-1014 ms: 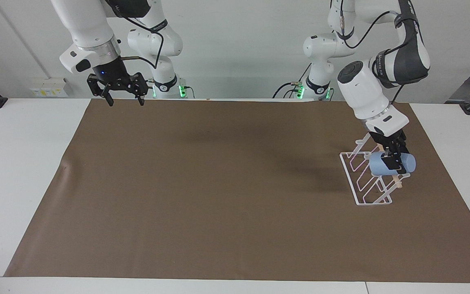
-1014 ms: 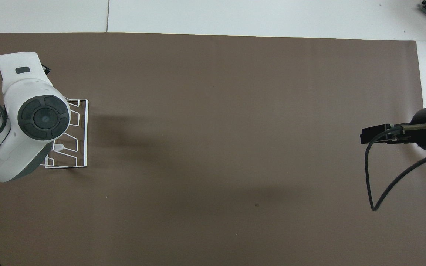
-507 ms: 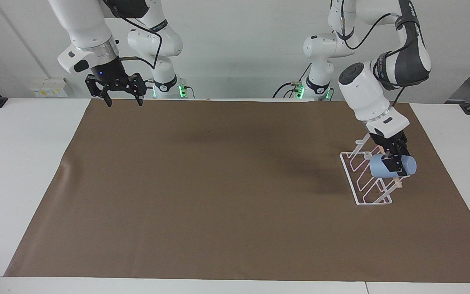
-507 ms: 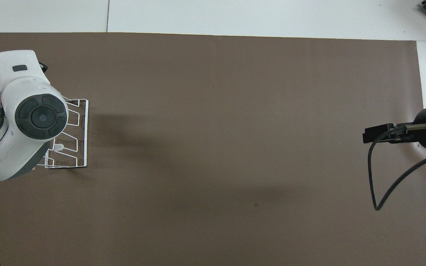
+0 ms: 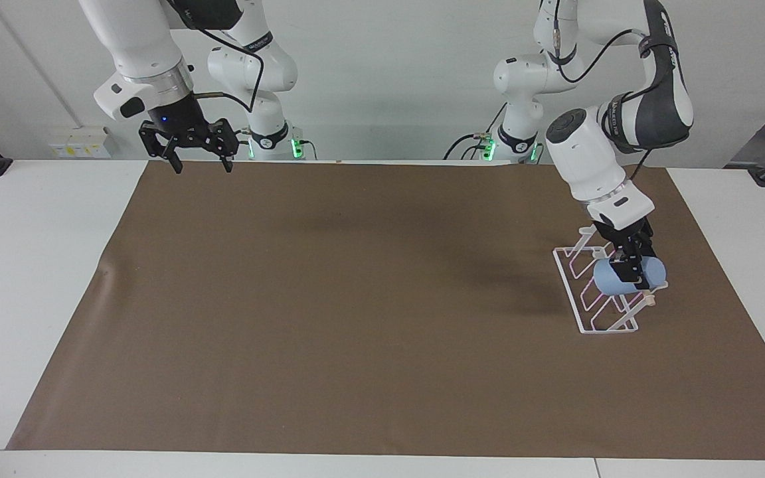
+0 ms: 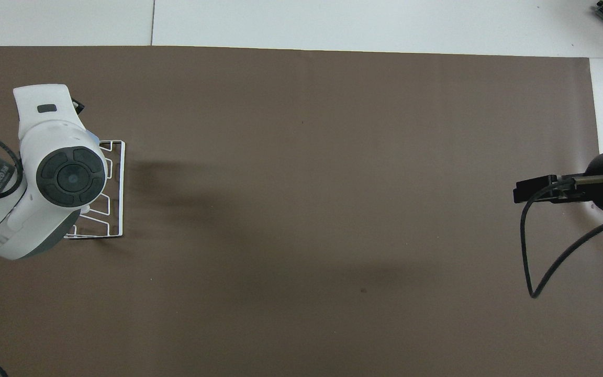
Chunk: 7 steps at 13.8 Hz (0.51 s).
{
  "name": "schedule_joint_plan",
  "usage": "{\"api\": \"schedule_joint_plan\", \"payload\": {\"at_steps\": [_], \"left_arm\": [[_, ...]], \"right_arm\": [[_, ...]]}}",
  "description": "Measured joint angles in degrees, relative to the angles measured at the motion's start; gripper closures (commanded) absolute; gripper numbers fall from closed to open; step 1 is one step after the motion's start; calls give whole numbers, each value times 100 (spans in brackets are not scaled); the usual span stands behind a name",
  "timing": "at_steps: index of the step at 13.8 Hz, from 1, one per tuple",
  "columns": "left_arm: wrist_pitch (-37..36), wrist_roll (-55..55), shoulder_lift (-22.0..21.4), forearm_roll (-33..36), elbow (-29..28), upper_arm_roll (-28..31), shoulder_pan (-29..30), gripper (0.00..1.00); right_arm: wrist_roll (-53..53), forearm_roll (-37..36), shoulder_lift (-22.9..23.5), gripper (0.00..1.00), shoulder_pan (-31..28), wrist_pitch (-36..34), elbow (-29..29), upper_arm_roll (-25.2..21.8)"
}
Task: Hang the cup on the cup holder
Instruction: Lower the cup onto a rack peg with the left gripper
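Over the cup holder, left end effector, angled down, grips the cup

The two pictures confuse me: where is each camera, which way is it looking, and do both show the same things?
Facing view: high across the table, looking at both robots; whole arms show, left gripper holding the cup at the cup holder, right gripper waiting, open.
Overhead view: above the robots, looking steeply down; only the left arm's wrist and the right gripper show.
Shared: the cup holder and brown mat.
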Motion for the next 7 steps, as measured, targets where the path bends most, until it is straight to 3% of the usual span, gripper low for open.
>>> {"api": "schedule_joint_plan", "payload": {"at_steps": [1,7], "left_arm": [[5,-1,-4,1,-35,-4,0,3],[7,1,-29,2,-25,-8,0,0]], "right_arm": [[0,0,0,0,0,0,0,0],[0,0,0,0,0,0,0,0]]}}
